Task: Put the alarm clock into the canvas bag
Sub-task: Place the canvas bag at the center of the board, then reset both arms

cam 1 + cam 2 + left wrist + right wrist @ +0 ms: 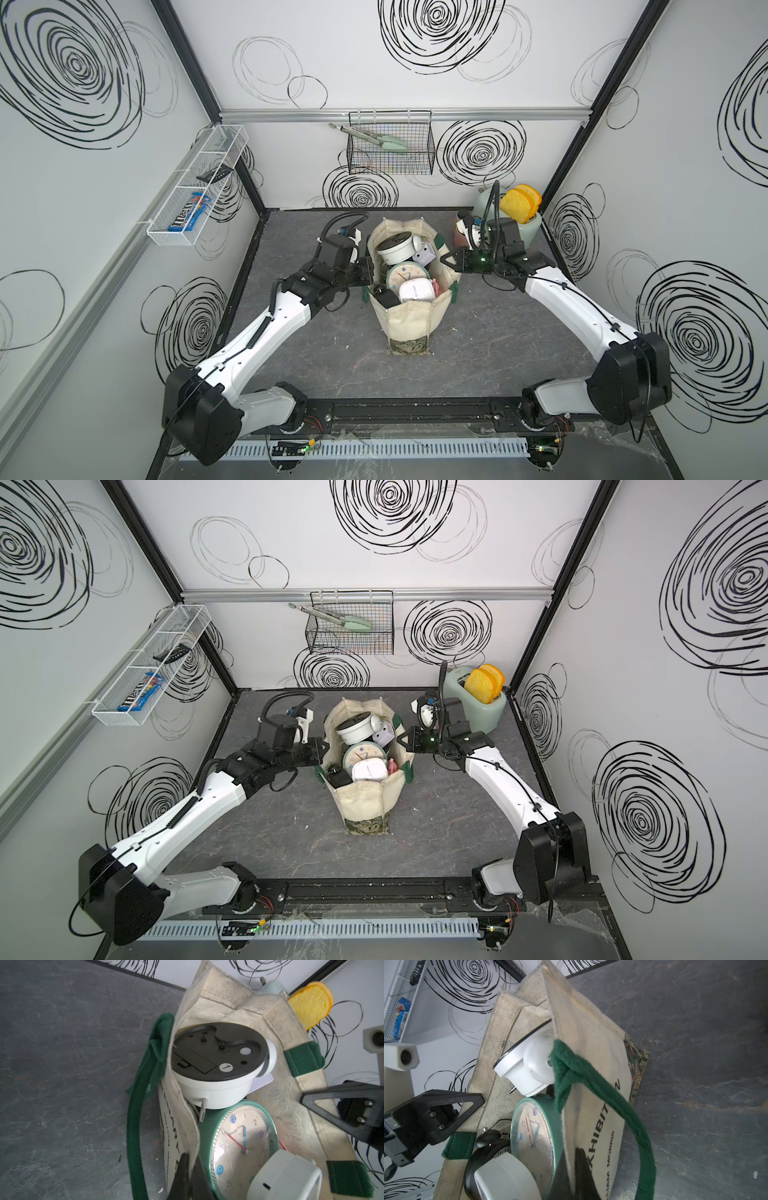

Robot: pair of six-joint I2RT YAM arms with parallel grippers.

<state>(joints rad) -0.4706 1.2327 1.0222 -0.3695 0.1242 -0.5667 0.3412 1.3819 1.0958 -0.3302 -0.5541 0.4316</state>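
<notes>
The cream canvas bag [409,322] [363,802] stands upright mid-table with its mouth held wide. Several alarm clocks lie inside. A white one [397,249] [216,1064] [525,1068] rests black back up at the far end. Under it sits a green round one [405,274] [243,1142] [533,1134], beside a black twin-bell one [488,1147] and a white boxy one [415,291]. My left gripper [371,270] [192,1159] is shut on the bag's left rim. My right gripper [446,259] [572,1157] is shut on the right rim. Both dark green handles [141,1105] [612,1105] hang outside.
A mint toaster [523,220] holding yellow bread slices stands at the back right, close behind my right wrist. A black wire basket [390,145] with tongs hangs on the back wall. A white wire shelf [195,187] is fixed to the left wall.
</notes>
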